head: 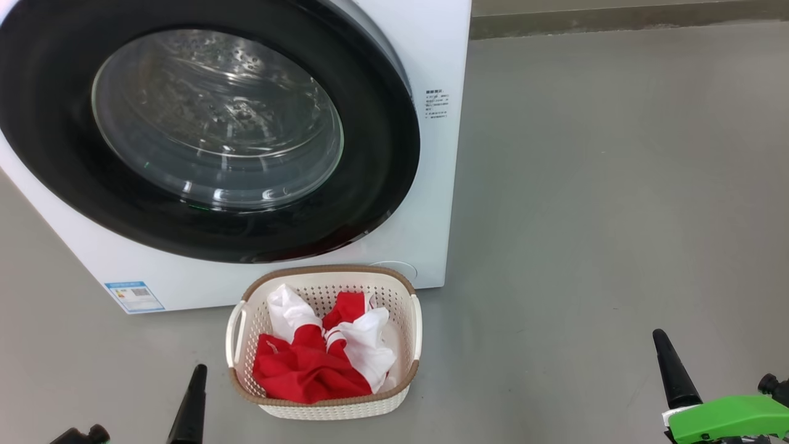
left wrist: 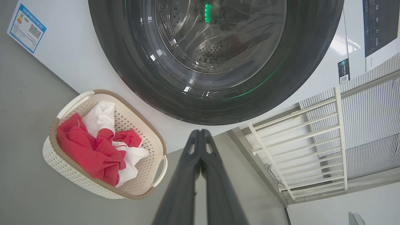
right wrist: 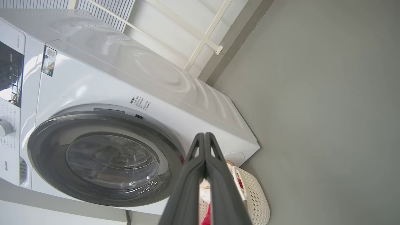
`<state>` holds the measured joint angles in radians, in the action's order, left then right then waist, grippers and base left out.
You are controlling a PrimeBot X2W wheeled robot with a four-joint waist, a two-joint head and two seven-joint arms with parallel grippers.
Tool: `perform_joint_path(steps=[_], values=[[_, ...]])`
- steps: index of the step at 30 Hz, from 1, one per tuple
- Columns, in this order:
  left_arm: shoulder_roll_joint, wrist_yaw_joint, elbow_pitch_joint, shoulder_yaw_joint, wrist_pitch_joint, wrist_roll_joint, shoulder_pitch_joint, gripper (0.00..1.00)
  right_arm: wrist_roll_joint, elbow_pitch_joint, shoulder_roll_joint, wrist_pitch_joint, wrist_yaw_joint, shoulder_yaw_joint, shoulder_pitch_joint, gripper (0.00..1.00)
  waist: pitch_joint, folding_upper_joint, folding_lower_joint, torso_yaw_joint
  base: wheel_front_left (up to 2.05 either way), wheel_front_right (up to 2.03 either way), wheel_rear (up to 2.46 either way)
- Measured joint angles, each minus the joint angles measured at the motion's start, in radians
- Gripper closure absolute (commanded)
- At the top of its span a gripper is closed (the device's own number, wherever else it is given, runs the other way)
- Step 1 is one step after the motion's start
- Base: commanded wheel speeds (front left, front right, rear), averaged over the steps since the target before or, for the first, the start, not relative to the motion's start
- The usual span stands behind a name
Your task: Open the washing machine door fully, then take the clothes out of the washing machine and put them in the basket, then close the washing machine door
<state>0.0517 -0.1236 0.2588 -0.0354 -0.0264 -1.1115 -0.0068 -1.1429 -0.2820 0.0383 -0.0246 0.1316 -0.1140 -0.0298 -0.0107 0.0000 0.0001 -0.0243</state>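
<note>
The white washing machine [head: 437, 55] stands at the upper left, and its round black-rimmed door [head: 382, 148] lies closed flat against its front. Through the glass the steel drum shows bare. In front of the machine the cream basket [head: 320, 410] holds the red and white clothes [head: 308, 364]. My left gripper [head: 197, 373] is shut with nothing in it, low and left of the basket. My right gripper [head: 661, 339] is shut and empty too, far to the right over the floor. In the left wrist view the door [left wrist: 131, 72], basket [left wrist: 62, 165] and clothes [left wrist: 84, 150] show beyond my shut fingers [left wrist: 200, 132].
Grey floor [head: 616, 185] spreads wide to the right of the machine. A blue label sticker [head: 134, 296] sits on the machine's lower front corner. A pale railing [left wrist: 297, 147] and a wall stand behind the machine. The right wrist view shows the machine's control panel [right wrist: 9, 75].
</note>
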Motion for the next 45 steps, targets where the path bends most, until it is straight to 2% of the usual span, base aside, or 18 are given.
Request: perform_joint_path(steps=[45], values=[[-0.006,0.0,0.007,-0.035,0.123,-0.475,-0.06,1.0,-0.436,0.007,-0.001,0.129,-0.001,-0.015,0.083,1.0,0.007,0.0,0.0,0.024,0.0,0.0,0.0]])
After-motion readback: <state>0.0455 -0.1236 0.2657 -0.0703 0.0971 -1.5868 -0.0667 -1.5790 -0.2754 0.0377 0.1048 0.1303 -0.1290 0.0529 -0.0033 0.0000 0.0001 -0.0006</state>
